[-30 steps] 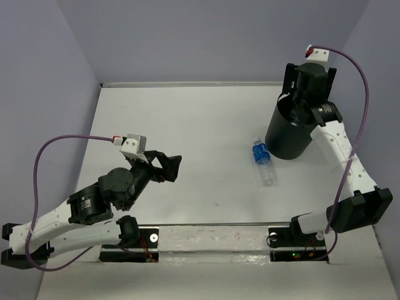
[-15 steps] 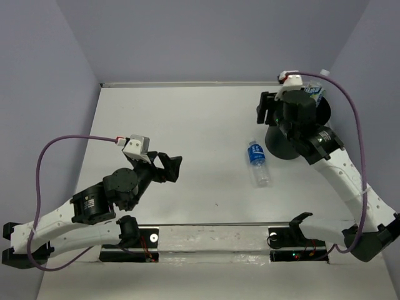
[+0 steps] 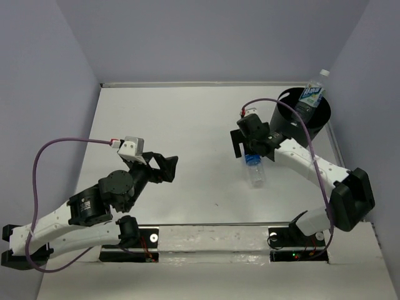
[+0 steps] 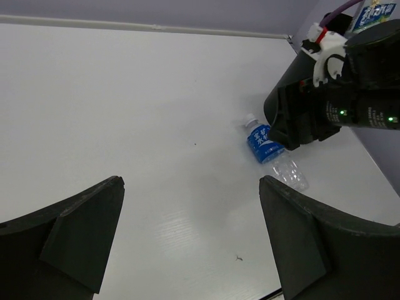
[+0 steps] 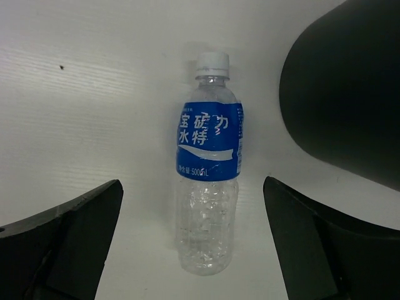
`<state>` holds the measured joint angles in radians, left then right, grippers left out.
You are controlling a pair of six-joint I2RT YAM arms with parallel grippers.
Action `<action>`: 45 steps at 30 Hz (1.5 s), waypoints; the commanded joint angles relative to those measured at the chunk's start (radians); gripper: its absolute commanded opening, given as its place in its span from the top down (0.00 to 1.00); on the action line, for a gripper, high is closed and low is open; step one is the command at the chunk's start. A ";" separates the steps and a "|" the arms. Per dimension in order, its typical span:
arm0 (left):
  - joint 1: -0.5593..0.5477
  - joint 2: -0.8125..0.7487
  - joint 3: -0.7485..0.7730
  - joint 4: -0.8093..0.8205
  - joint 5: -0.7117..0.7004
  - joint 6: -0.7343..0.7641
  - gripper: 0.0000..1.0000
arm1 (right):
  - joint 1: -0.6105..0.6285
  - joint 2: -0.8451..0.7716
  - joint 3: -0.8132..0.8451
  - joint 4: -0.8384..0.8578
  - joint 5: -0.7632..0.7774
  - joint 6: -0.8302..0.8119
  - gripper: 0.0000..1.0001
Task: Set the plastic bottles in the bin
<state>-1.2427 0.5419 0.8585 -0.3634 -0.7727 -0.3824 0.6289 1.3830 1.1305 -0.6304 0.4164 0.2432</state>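
Our right claw (image 5: 192,206) swung from the bin (image 3: 282,125) to over the bottle (image 5: 207,187) (jaws wide, empty); we should lower squarely astride it.

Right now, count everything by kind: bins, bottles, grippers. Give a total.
Black bin: 1
Plastic bottles: 2 (lying bottle, binned bottle)
Grippers: 2 (left gripper, right gripper, both open)
Total: 5

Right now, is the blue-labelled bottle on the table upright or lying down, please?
Lying down: the bottle rests lengthwise on the table, its label facing upward.
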 commanded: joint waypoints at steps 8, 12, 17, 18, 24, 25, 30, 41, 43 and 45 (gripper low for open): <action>-0.003 -0.037 -0.012 0.001 -0.046 -0.007 0.01 | -0.081 0.316 0.088 -0.028 -0.031 -0.039 0.03; -0.003 -0.043 -0.013 0.009 -0.042 -0.001 0.01 | -0.081 0.398 0.090 -0.008 -0.047 -0.054 0.07; -0.003 -0.040 -0.016 0.000 -0.045 -0.007 0.01 | -0.081 0.470 0.135 0.027 -0.088 -0.074 0.21; -0.003 -0.042 -0.016 0.000 -0.046 -0.009 0.01 | -0.081 0.475 0.143 0.028 -0.097 -0.076 0.23; -0.001 -0.036 -0.016 0.000 -0.051 -0.006 0.01 | -0.081 0.395 0.176 0.055 -0.120 -0.085 0.62; -0.003 -0.033 -0.018 0.000 -0.050 -0.006 0.01 | -0.081 0.357 0.175 0.082 -0.131 -0.085 0.63; -0.001 -0.022 -0.016 0.000 -0.053 -0.004 0.01 | -0.081 0.090 0.227 0.156 -0.144 -0.097 0.65; -0.001 -0.049 -0.021 -0.003 -0.056 -0.003 0.01 | -0.224 -0.151 0.307 0.559 0.203 -0.279 0.67; -0.001 -0.054 -0.024 -0.005 -0.056 -0.003 0.01 | -0.285 -0.145 0.305 0.586 0.179 -0.256 0.67; -0.001 -0.053 -0.026 -0.005 -0.057 -0.001 0.01 | -0.354 -0.138 0.276 0.679 0.177 -0.260 0.67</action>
<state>-1.2427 0.5018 0.8433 -0.3866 -0.7944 -0.3862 0.3763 1.1893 1.4555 -0.1364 0.5503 0.0124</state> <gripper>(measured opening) 0.989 0.575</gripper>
